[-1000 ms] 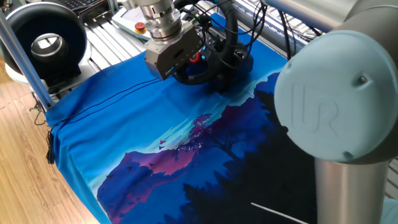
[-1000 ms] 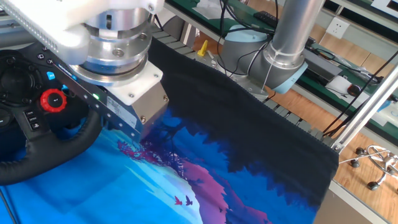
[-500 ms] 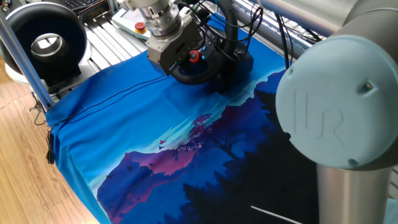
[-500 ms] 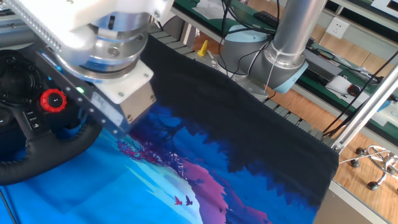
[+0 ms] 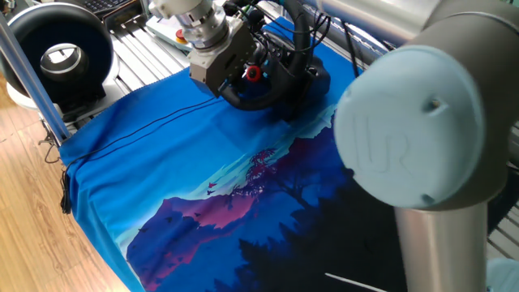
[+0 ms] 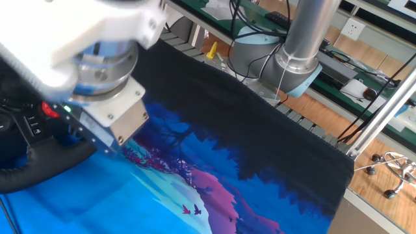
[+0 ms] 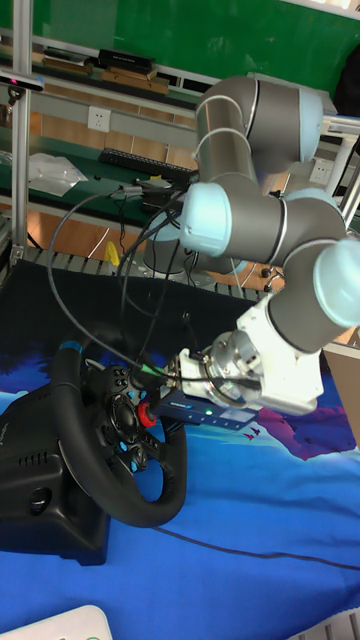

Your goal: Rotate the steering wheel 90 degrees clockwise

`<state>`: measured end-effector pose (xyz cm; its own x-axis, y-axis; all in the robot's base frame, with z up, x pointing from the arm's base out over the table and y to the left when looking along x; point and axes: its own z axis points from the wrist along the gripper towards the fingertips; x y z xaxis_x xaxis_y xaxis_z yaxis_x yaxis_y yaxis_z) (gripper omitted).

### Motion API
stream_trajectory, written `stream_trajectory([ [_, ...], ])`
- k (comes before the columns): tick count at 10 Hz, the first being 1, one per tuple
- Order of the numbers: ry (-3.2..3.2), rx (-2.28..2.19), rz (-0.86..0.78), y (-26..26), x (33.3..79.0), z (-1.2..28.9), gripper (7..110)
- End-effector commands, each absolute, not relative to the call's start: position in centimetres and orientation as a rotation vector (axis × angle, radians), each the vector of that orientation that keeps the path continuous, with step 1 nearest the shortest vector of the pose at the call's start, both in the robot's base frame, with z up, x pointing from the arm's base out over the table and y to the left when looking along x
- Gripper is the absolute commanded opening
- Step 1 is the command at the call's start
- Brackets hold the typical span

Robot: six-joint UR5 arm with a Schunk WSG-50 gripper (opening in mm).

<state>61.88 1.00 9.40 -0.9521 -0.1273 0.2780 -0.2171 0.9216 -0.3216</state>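
The black steering wheel (image 5: 280, 88) stands at the far end of the blue cloth, with its red knob (image 5: 252, 73) on the hub. In the tall fixed view its thick rim (image 7: 152, 508) faces me, with the blue stripe (image 7: 68, 348) at the top left. My gripper (image 7: 162, 404) reaches in from the right, across the rim's right side, right beside the red knob (image 7: 147, 413). The gripper's body (image 6: 110, 117) leaves most of the hub in view there. Its fingers are hidden against the wheel, so their state does not show.
A larger black ring-shaped device (image 5: 61, 53) with a grey-white centre stands at the far left beside a metal frame post (image 5: 24, 77). The blue printed cloth (image 5: 195, 178) covers the table. The arm's big elbow joint (image 5: 413, 138) fills the right foreground. The wheel's black base (image 7: 40, 490) sits behind the rim.
The gripper has moved in toward the wheel's hub and now covers more of it and part of the red knob. The wheel itself has not visibly turned.
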Motion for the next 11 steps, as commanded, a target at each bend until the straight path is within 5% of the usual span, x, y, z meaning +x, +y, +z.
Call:
stream_trajectory([
  [1, -2.799, 0.256, 0.523, 0.7, 61.9, 9.0, 7],
  [6, -2.956, 0.193, 0.491, 1.7, 65.3, 8.1, 7],
  [11, -3.091, 0.267, 0.689, -0.2, 68.8, 9.7, 7],
])
